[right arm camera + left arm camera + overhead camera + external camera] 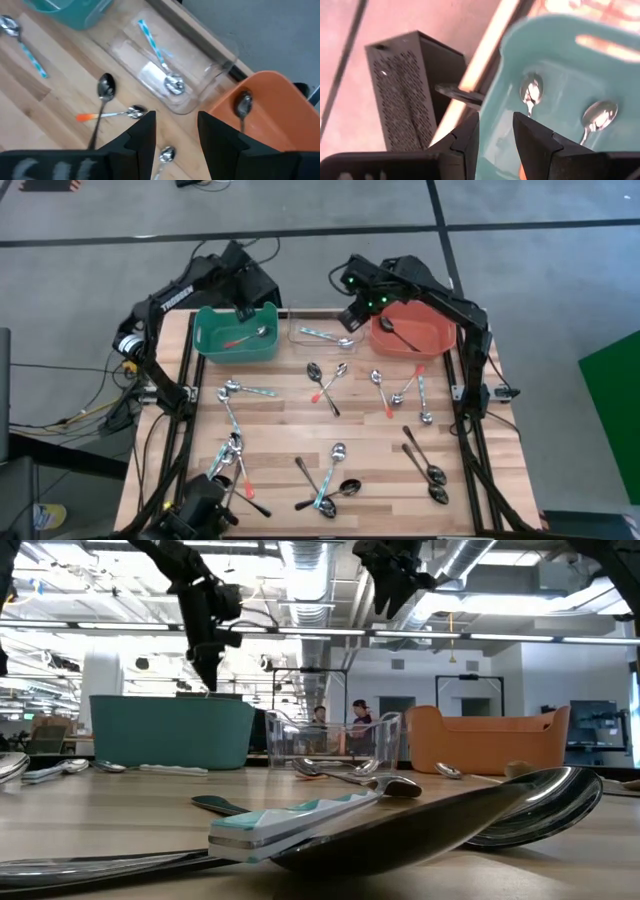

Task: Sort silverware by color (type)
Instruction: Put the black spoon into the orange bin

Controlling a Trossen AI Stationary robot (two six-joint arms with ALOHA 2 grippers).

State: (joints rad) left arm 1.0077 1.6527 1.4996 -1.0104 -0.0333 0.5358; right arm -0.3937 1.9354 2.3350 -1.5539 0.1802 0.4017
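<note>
Several small spoons with orange, teal or dark handles lie scattered on the wooden table [330, 420]. The teal bin [237, 332] holds one spoon, whose bowl shows in the left wrist view. A teal-handled spoon [160, 55] lies in the clear bin [322, 335]. A dark spoon [243, 105] lies in the orange bin [412, 332]. My left gripper [496, 135] hangs open and empty over the teal bin's far rim. My right gripper [176, 130] is open and empty, raised above the table between the clear and orange bins.
The three bins stand in a row along the table's far edge. Loose spoons cluster at the near left [232, 460], near middle [325, 480] and near right [425, 460], with more mid-table [325, 380]. A dark perforated box [402, 90] stands behind the teal bin.
</note>
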